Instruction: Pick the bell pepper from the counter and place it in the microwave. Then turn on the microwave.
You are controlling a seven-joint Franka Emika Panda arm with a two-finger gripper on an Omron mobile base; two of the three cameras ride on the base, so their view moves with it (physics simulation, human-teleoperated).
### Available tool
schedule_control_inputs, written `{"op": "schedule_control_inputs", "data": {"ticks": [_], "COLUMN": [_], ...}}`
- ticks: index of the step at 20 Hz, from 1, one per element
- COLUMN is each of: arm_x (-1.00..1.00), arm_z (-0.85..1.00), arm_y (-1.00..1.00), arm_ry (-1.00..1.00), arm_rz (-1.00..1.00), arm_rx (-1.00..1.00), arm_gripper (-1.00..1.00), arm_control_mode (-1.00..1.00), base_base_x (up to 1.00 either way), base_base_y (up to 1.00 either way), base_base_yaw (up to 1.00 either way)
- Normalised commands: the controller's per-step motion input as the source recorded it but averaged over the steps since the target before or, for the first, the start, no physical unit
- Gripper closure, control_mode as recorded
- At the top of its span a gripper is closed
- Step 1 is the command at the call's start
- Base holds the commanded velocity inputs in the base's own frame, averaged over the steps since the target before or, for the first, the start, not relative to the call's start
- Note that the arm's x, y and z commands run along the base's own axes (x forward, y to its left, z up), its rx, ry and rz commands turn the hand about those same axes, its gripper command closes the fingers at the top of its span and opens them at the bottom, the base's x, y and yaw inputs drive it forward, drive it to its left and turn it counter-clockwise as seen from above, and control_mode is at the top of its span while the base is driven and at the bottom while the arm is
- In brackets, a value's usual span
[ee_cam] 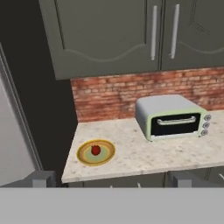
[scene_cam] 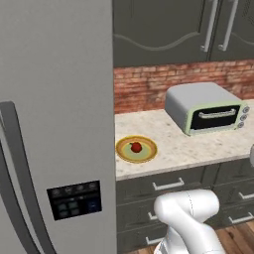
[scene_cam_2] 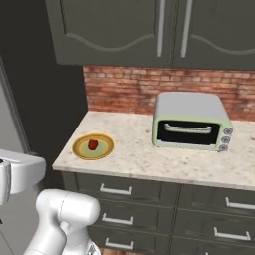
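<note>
The bell pepper (scene_cam: pixel 136 147) (scene_cam_2: pixel 92 144) (ee_cam: pixel 96 150) is small, glossy and red. It sits in the middle of a round yellow-green plate (scene_cam: pixel 149 153) (scene_cam_2: pixel 104 149) (ee_cam: pixel 107 155) at the left end of the beige speckled counter (scene_cam: pixel 198 149) (scene_cam_2: pixel 149 157) (ee_cam: pixel 144 157). My gripper (ee_cam: pixel 111 179) is open, its two fingertips (ee_cam: pixel 41 178) far apart with nothing between them. It hangs well back from the counter, in front of and above its edge. The microwave is out of view.
A pale-green-trimmed toaster oven (scene_cam: pixel 206 108) (scene_cam_2: pixel 191 121) (ee_cam: pixel 170 116) stands on the counter to the right of the plate. A tall grey fridge (scene_cam: pixel 49 124) borders the counter on the left. Dark cabinets (ee_cam: pixel 113 35) hang above a brick wall (scene_cam_2: pixel 124 92), with drawers (scene_cam_2: pixel 117 189) below.
</note>
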Motion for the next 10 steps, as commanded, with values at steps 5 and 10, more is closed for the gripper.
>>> {"op": "schedule_control_inputs", "data": {"ticks": [5, 10], "arm_x": [0.00, 0.00], "arm_z": [0.00, 0.00], "arm_y": [0.00, 0.00], "arm_ry": [0.00, 0.00], "arm_rz": [0.00, 0.00], "arm_rx": [0.00, 0.00], "arm_gripper": [-1.00, -1.00], "arm_control_mode": [1.00, 1.00], "base_base_x": [0.00, 0.01], "base_base_y": [-0.59, -0.31], "base_base_yaw": [0.00, 0.00]}}
